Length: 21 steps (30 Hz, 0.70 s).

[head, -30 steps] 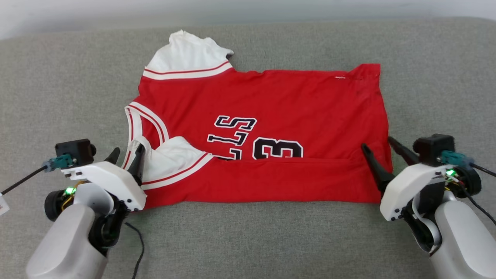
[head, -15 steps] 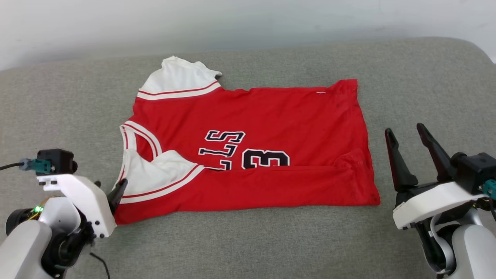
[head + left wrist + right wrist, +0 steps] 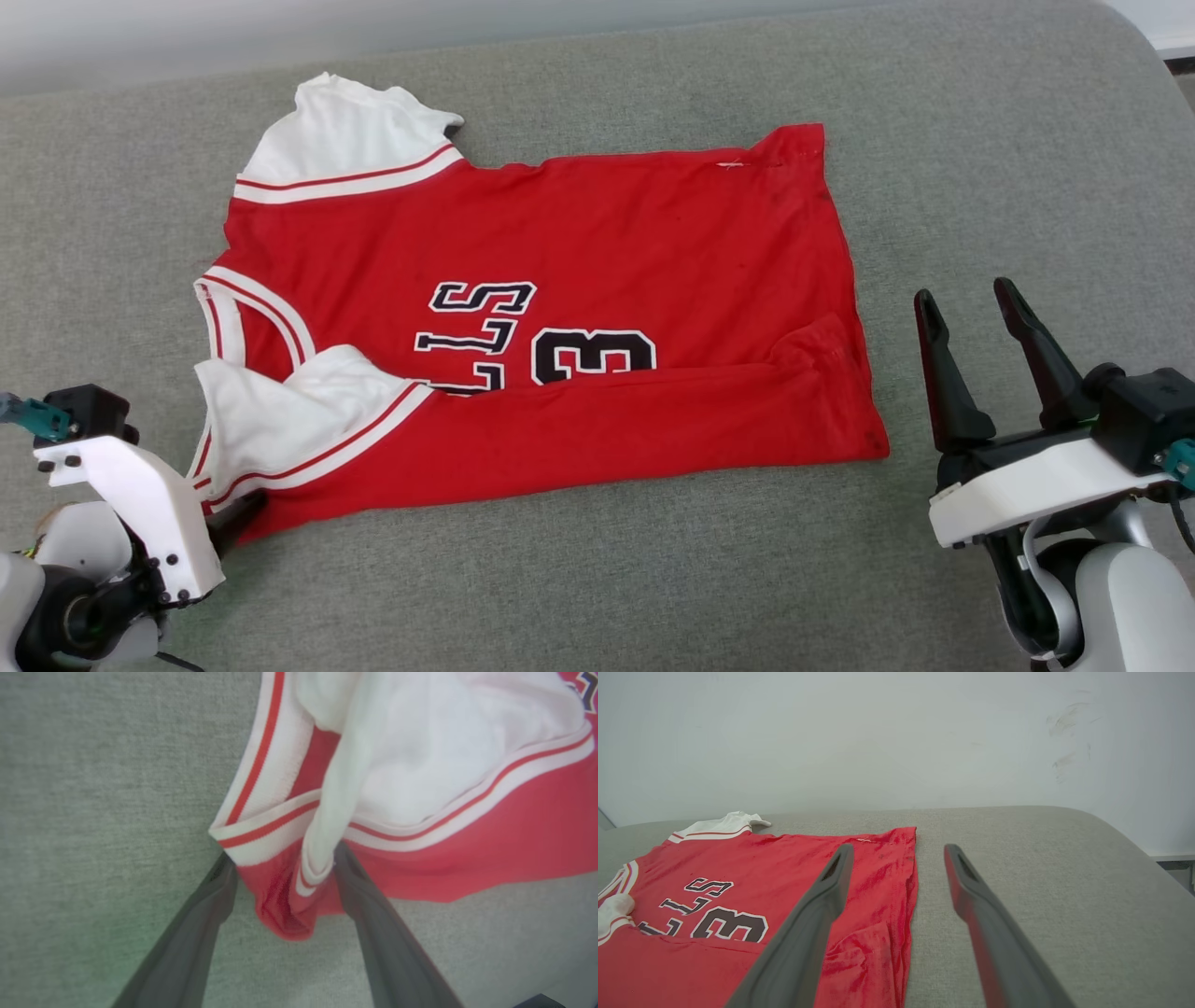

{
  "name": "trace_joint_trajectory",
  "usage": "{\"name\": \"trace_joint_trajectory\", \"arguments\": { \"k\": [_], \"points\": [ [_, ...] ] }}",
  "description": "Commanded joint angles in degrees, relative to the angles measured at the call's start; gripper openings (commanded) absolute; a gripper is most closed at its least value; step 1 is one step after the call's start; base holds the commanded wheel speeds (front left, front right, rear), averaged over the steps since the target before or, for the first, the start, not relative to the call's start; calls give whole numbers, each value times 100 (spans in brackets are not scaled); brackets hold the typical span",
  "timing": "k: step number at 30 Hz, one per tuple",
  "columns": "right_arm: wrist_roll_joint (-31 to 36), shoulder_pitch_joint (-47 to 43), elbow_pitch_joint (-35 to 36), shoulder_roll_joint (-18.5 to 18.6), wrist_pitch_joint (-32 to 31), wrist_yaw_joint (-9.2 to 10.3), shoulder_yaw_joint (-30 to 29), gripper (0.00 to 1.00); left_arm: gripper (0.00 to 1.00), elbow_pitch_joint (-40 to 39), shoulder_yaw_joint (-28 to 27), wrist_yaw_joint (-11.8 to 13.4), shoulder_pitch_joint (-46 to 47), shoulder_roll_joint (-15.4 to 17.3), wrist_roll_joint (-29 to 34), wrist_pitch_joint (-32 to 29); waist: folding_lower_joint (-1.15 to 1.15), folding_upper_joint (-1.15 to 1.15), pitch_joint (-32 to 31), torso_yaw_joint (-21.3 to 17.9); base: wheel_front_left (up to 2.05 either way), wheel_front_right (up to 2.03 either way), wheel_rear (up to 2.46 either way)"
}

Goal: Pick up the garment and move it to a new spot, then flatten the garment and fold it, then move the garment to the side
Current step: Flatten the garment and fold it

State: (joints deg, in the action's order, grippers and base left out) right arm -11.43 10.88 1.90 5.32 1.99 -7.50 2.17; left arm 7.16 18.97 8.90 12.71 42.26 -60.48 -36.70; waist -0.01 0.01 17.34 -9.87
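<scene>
**Inspector:** The support is to be recorded first.

**Assessor:** A grey padded surface (image 3: 980, 140) is noted. The garment (image 3: 560, 243) is laid across its middle, collar towards the robot's left and hem towards its right.

**Inspector:** How is its condition judged?

**Assessor:** It is spread fairly flat. The near long edge is turned up over the body, so the lower part of the lettering (image 3: 476, 322) is covered. The near sleeve (image 3: 289, 411) is folded inward, while the far sleeve (image 3: 345, 131) is left sticking out. Placement and flattening are judged done, and one lengthwise fold is judged made. The far side, the crosswise folds and the move to the side are judged outstanding. A rumple is noted at the near hem corner.

**Inspector:** And the hands?

**Assessor:** The right hand (image 3: 963, 291) is spread and empty, held just beside the hem without touching it. The left hand (image 3: 282, 854) is spread, and the garment's near collar-end corner lies between its fingers. No pinch is seen.
</scene>
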Motion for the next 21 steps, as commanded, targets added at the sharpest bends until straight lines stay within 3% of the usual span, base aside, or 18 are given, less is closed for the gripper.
{"name": "trace_joint_trajectory", "arguments": {
  "k": [1,7,12,17,21],
  "points": [
    [42,17,32,-26,13,2,-26,100,0,202,250,-67,-269,-279,-73,-114,1,-1,15,-28,0,0,0],
    [81,-84,78,82,-196,3,-156,100,0,178,93,-171,-126,-269,162,475,1,-1,-184,92,0,0,0],
    [-72,-166,11,181,-766,2,-223,100,0,96,10,-234,26,-287,378,932,1,-1,-310,240,0,0,0],
    [-472,-87,-388,494,-2721,2,-390,100,0,-291,61,-202,203,-355,675,1279,1,-1,-335,521,0,0,0],
    [-742,87,-628,737,-3802,2,-324,100,0,-587,184,-190,381,-435,857,1349,1,-1,-199,731,0,0,0]
  ]
}}
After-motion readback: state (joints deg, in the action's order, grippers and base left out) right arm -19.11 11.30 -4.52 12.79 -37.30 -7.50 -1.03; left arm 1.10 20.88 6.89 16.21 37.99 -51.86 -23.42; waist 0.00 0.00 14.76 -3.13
